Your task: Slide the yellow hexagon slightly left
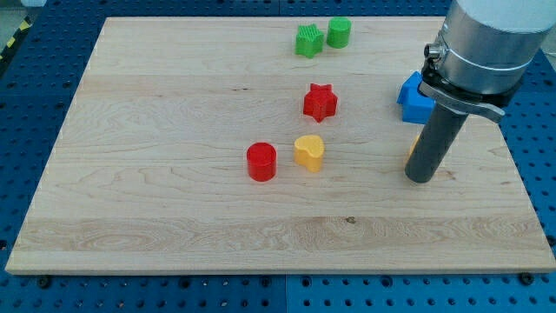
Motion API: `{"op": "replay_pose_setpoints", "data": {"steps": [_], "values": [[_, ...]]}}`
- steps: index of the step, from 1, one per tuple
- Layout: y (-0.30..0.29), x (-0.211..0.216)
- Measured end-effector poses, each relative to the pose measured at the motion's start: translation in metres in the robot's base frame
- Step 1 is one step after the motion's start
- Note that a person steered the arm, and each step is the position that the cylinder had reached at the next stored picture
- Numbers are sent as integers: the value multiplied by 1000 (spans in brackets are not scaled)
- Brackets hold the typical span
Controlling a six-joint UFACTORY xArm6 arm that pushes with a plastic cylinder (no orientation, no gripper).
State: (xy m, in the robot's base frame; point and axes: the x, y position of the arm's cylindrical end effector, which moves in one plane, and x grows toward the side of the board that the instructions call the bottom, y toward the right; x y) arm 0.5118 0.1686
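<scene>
Only a sliver of one yellow hexagon (416, 139) is seen, just left of my tip (420, 178) and largely hidden by the rod. Above it sit two blue blocks (413, 98). Farther left are counted one yellow heart (308, 151), two red blocks, a cylinder (261, 162) and a star (320, 102), and two green blocks (309, 40) (339, 32). No jaws are carried.

A wide silver-grey cylindrical housing (491, 39) is seen at the view's top right, ringed beneath by a black clamp collar (460, 87) with a small bolt at its left, from which a straight dark grey rod is carried down to my tip (420, 176)
</scene>
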Motion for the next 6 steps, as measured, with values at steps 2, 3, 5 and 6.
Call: {"op": "replay_pose_setpoints", "data": {"steps": [2,3,5,6], "values": [[32,22],[61,12],[52,-33],[33,-34]]}}
